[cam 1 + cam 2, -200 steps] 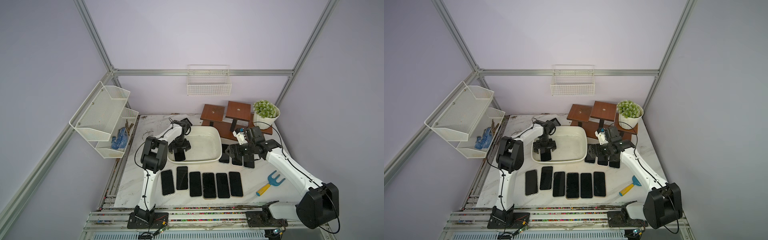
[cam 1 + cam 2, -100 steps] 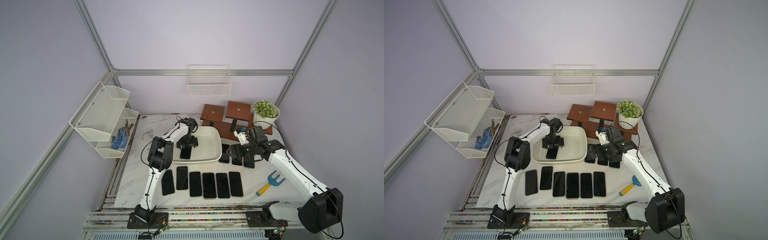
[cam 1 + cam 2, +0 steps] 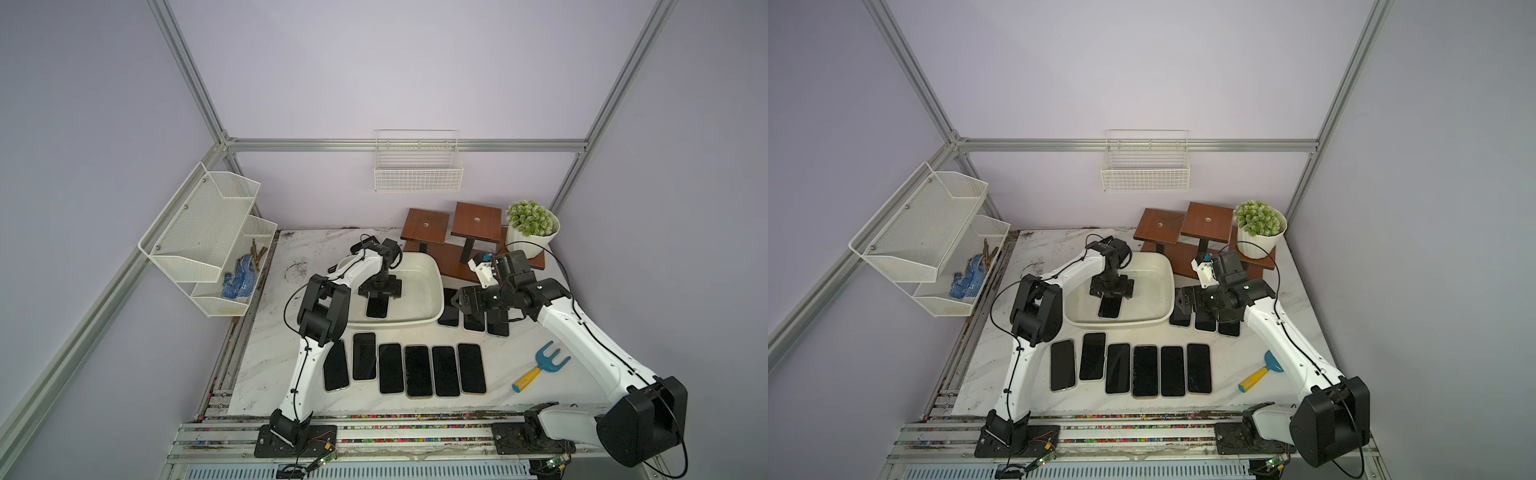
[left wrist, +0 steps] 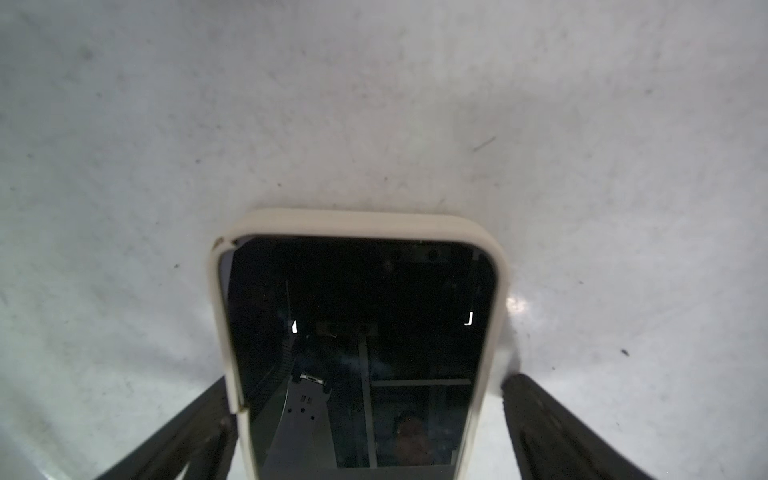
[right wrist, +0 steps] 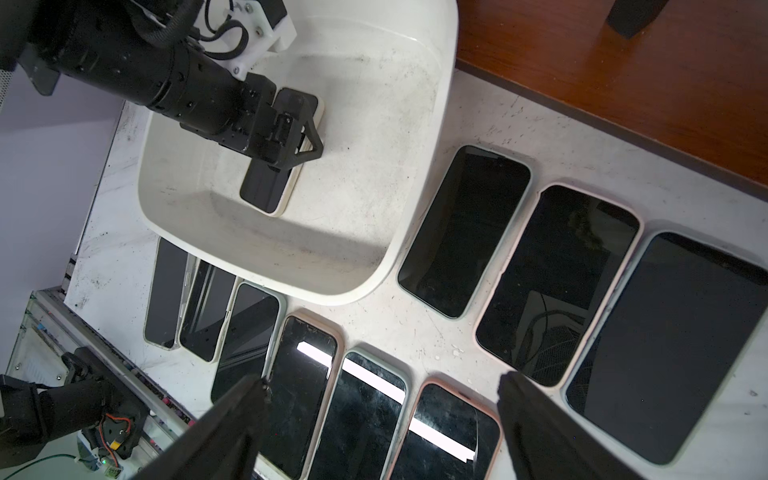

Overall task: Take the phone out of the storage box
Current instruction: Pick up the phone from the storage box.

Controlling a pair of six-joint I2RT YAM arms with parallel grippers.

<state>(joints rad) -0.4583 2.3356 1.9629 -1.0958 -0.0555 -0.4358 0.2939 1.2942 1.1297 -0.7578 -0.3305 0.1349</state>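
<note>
The black-screened phone in a cream case [image 3: 377,308] lies screen-up on the floor of the shallow white plastic storage box [image 3: 419,286], directly under the left gripper [image 3: 380,292], the nearer one, whose wide-spread jaws straddle its short width, its long axis running between them.

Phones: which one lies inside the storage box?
The cream-cased phone straddled by the left end effector: it alone lies in the storage box; the other phones lie on the table.

Marble table [image 3: 282,357]: storage box [image 3: 419,291], phones [image 3: 417,370], rake [image 3: 547,362], stand [image 3: 451,262].
</note>
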